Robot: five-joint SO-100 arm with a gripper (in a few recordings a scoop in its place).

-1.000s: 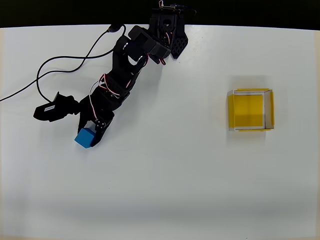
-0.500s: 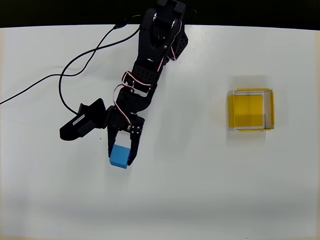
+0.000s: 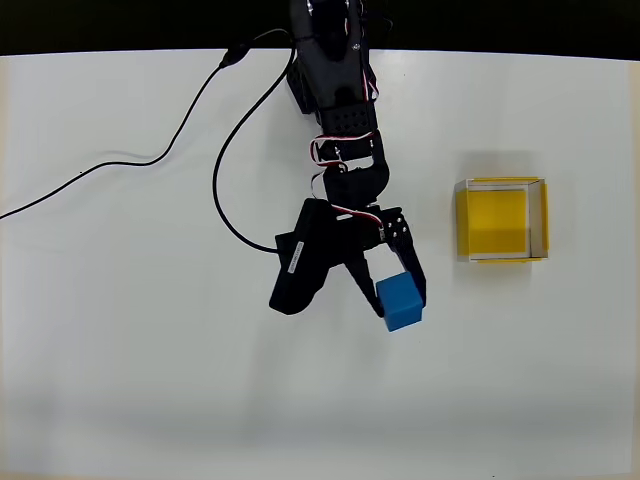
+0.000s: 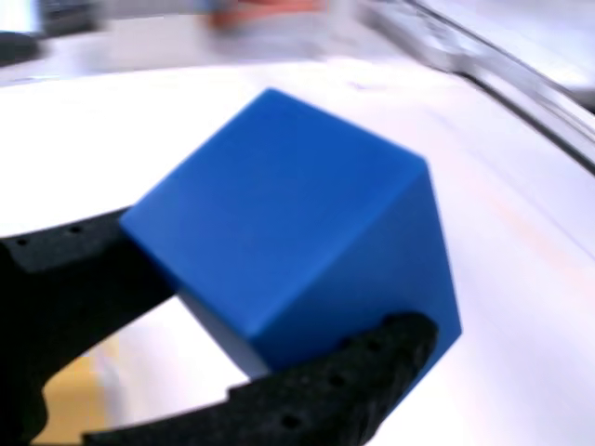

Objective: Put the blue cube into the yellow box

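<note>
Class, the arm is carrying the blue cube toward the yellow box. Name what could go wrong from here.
1. In the wrist view the blue cube sits cornerwise between the fingers, so it may twist or slip from the gripper.
2. The yellow box is small and low-walled; a tilted cube could catch a wall or nudge it.

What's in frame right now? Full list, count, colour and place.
cube: 1, blue, held between the gripper's fingers, below and left of the box in the overhead view; close up in the wrist view
box: 1, yellow floor with white-edged walls, right side of the table, nothing in it
table: 1, white, under everything
cable: 1, black, looping across the table's upper left to the arm
arm: 1, black, reaching down from the top edge
gripper: 1, black, shut on the cube
</note>
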